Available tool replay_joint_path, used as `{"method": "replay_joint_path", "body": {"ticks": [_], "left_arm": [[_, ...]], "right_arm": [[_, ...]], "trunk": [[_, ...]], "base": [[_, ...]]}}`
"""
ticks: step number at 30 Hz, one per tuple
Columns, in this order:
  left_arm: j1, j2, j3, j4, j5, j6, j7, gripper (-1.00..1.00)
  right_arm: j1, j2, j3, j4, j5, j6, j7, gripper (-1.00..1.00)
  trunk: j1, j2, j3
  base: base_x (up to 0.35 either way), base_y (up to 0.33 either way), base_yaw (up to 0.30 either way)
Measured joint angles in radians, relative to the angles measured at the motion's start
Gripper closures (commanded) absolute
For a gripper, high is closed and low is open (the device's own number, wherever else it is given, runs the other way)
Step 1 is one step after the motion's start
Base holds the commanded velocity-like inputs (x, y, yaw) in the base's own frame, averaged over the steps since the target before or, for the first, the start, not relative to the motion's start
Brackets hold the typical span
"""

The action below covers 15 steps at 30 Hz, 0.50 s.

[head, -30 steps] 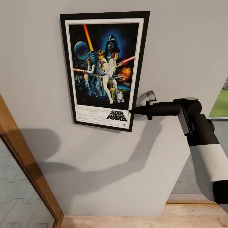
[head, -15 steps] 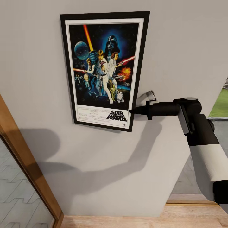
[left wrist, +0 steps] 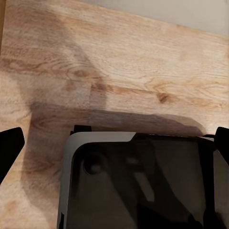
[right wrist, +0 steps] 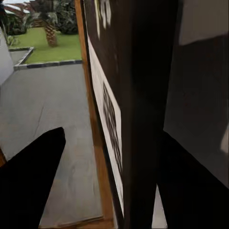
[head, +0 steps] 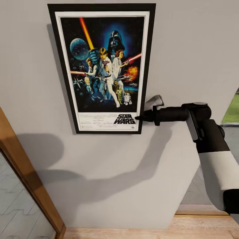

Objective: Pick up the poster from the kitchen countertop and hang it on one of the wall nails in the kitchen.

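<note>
**Q:** Head view, what bounds the working area?

**A:** A pale grey plaster wall [head: 186, 49] fills most of the frame. A slanted light-brown wooden door frame [head: 28, 181] closes it off at lower left, a strip of light wooden floor [head: 149, 232] runs along the bottom, and an opening at far right shows green grass [head: 232, 111]. Bare wall lies below and to both sides of the picture.

**Q:** Where is the task's thing?

**A:** The rectangular black-framed Star Wars poster with a white border [head: 103, 68] lies flat against the wall, upright with square edges, its "STAR WARS" title at the bottom.

**Q:** How does it lie relative to the fingers?

**A:** The black right gripper [head: 141, 117], on a black-and-white arm [head: 212, 156], reaches in from the right and meets the poster's right frame edge near the lower corner. In the right wrist view the frame [right wrist: 143, 95] stands edge-on between the two dark fingers [right wrist: 28, 186]; whether they press on it or stand just off it cannot be told.

**Q:** And the other arm?

**A:** In the left wrist view the left gripper [left wrist: 114, 143] has its black fingertips [left wrist: 9, 148] spread wide apart, grasping nothing, above the robot's dark glossy base [left wrist: 138, 181] and the wooden floor [left wrist: 119, 57].
</note>
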<state>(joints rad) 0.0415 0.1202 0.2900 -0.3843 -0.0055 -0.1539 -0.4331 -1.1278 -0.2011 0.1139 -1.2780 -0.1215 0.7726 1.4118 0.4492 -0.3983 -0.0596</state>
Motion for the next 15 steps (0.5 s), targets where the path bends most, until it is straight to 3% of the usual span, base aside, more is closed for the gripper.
{"method": "replay_joint_path", "body": {"ticks": [15], "left_arm": [[0.000,0.000,0.000,0.000,0.000,0.000,0.000,-1.00]], "right_arm": [[0.000,0.001,0.000,-0.001,0.004,-0.003,-0.002,-1.00]], "trunk": [[0.000,0.000,0.000]], "base": [[0.000,0.000,0.000]]}}
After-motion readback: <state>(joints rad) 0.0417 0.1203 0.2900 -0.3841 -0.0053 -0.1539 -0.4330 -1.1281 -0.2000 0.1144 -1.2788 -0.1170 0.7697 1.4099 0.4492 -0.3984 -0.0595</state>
